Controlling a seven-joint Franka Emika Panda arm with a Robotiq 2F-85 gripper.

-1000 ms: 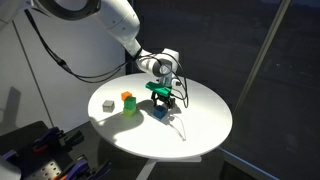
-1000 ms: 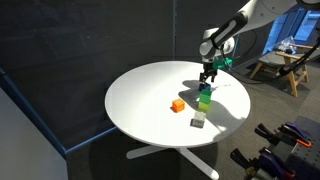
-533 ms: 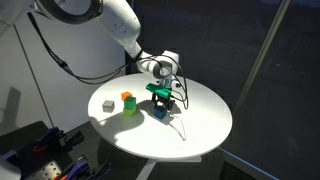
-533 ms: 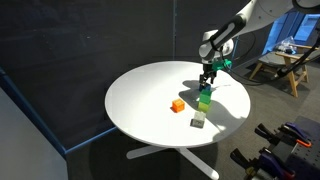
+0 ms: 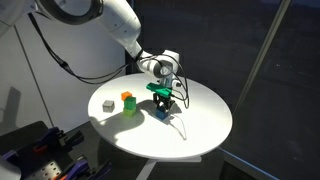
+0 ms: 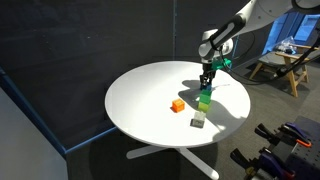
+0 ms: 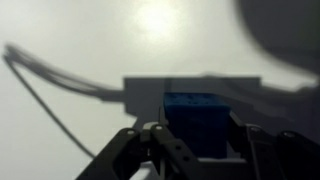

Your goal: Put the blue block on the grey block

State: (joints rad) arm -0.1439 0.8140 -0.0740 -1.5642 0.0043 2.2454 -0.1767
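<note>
Arm (image 5: pixel 110 25) reaches in from the upper left in an exterior view, bent down over the middle of the round white table (image 5: pixel 205 125), wrist tipped toward the surface. Gripper (image 5: pixel 162 103) points down, low over the blue block (image 5: pixel 160 113), which sits on the tabletop.

Wrist view: blue block (image 7: pixel 197 118) fills the gap of the gripper (image 7: pixel 199 135). Dark fingers (image 7: pixel 157 142) stand close along both its sides, at a narrow setting. They have closed on it.

Grey block (image 5: pixel 106 104) lies well apart, near the table edge, with the orange cube (image 5: pixel 127 97) and green cube (image 5: pixel 131 108) between it and the blue block.

Against the frames half a second and a second back: gripper slightly lower and its fingers closed in from wide open; all blocks unchanged.
</note>
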